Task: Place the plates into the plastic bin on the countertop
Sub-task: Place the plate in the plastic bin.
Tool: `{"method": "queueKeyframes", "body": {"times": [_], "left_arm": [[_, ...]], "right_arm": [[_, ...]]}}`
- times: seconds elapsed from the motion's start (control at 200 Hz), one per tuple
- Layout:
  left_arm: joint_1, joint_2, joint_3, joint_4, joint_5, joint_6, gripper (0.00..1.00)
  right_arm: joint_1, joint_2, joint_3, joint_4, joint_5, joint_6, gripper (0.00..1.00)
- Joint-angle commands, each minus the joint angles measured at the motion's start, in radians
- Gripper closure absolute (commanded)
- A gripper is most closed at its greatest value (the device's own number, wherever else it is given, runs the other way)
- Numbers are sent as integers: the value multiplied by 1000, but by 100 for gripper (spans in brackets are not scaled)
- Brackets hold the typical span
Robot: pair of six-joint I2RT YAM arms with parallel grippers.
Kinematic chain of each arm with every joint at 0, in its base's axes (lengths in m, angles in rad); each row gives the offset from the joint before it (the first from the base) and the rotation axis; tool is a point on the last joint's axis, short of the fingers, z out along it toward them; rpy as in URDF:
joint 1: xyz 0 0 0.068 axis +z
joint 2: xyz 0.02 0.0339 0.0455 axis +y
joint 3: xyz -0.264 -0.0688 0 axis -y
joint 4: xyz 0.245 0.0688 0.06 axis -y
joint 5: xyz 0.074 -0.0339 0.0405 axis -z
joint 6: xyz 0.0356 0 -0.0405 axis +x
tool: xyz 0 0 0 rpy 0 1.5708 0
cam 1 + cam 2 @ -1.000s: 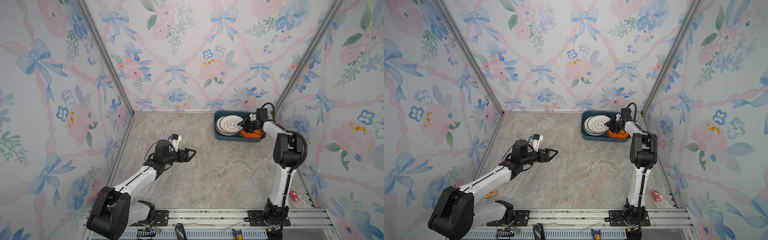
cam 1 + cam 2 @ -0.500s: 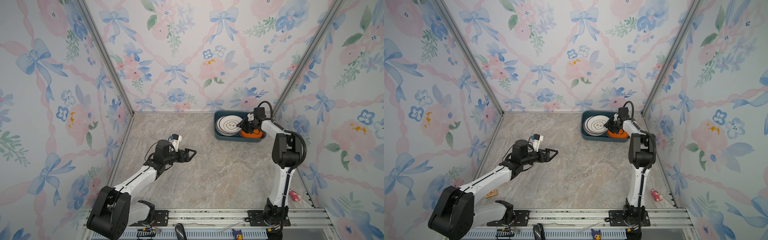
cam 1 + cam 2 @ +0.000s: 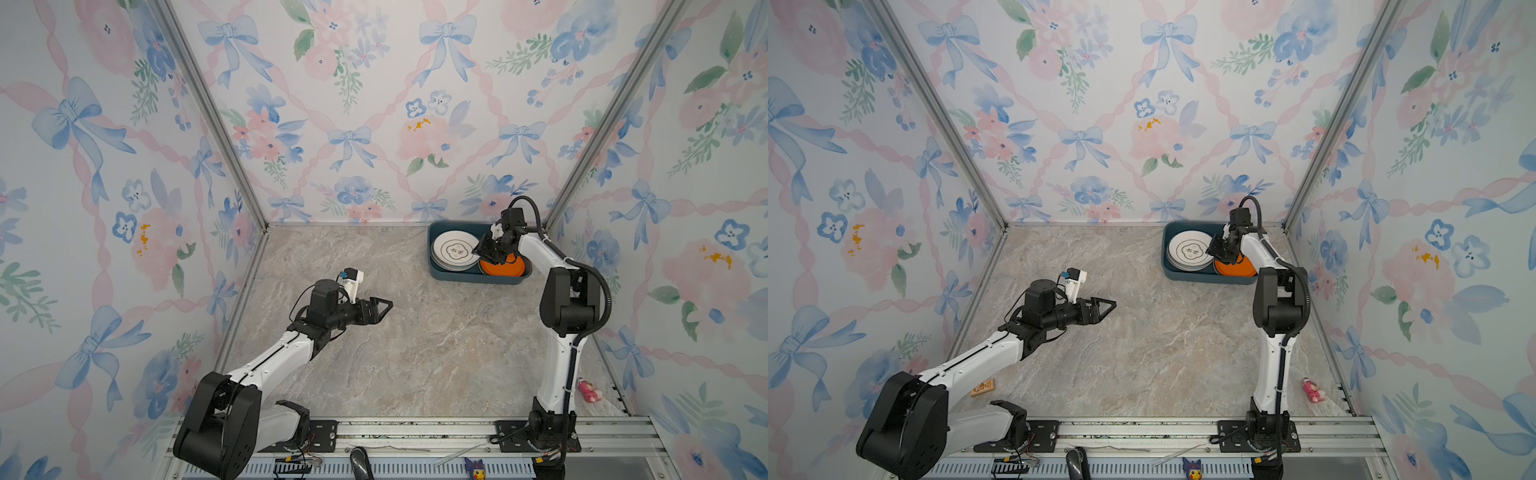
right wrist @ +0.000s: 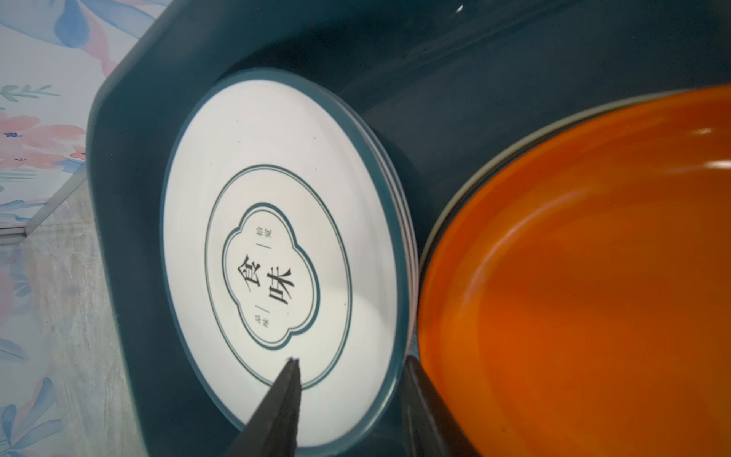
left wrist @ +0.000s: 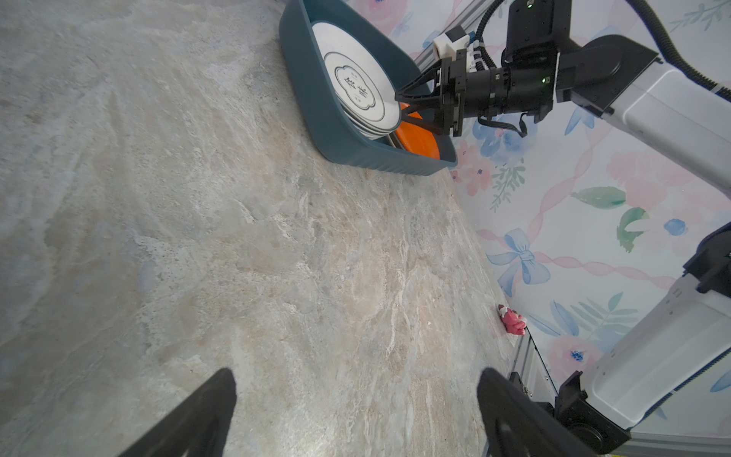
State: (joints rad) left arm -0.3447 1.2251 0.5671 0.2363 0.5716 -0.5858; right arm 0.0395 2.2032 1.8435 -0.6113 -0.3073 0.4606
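Observation:
The dark teal plastic bin (image 3: pixel 457 276) (image 3: pixel 1183 276) stands at the back right of the countertop (image 3: pixel 415 332). Inside it, a teal-rimmed white plate (image 3: pixel 453 249) (image 4: pixel 277 257) tops a stack, beside an orange plate (image 3: pixel 503 268) (image 4: pixel 593 277) on another stack. My right gripper (image 3: pixel 478 251) (image 4: pixel 351 360) hovers over the bin, open. One finger is above the white plate's face and the other is at its edge, in the gap between the two stacks. My left gripper (image 3: pixel 384 307) (image 5: pixel 356 376) is wide open and empty above the bare middle of the countertop.
A small pink toy (image 3: pixel 590 390) (image 5: pixel 512 320) lies near the front right wall. An orange tag (image 3: pixel 983 387) sits by the left arm's base. Floral walls close in three sides, and a metal rail (image 3: pixel 415 430) runs along the front.
The right gripper's jaws have spread a little over the white plate in the bin. The left arm has not moved.

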Motion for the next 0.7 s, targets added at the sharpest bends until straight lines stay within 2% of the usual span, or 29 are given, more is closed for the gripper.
{"method": "queueKeyframes", "body": {"times": [0.0, 0.145, 0.29, 0.435, 0.465, 0.48, 0.495, 0.5, 0.52, 0.695], "left_arm": [[-5, 4, 19, 0, -5, 20, 3], [-5, 4, 20, -1, -11, 23, 3], [-4, 0, 29, -32, -52, 44, 3], [-3, -21, 56, -82, -140, 76, 3], [-4, -29, 61, -87, -163, 85, 3], [-1, -31, 64, -91, -177, 90, 3], [-2, -36, 67, -94, -192, 93, 3], [-2, -38, 68, -95, -198, 95, 3], [0, -42, 72, -103, -226, 100, 3], [2, -127, 56, -99, -509, 159, 2]], "right_arm": [[12, 16, 24, -67, 41, -39, 59], [12, -21, 17, -82, 76, -58, 59], [14, -123, -23, -64, 132, -80, 56], [39, -291, -89, -35, 257, -133, 32], [45, -327, -107, -28, 283, -142, 25], [47, -346, -117, -25, 294, -147, 17], [49, -361, -128, -22, 305, -151, 2], [49, -369, -132, -20, 307, -152, 1], [52, -396, -150, -10, 320, -158, 3], [72, -661, -426, 143, 432, -179, 3]]}}
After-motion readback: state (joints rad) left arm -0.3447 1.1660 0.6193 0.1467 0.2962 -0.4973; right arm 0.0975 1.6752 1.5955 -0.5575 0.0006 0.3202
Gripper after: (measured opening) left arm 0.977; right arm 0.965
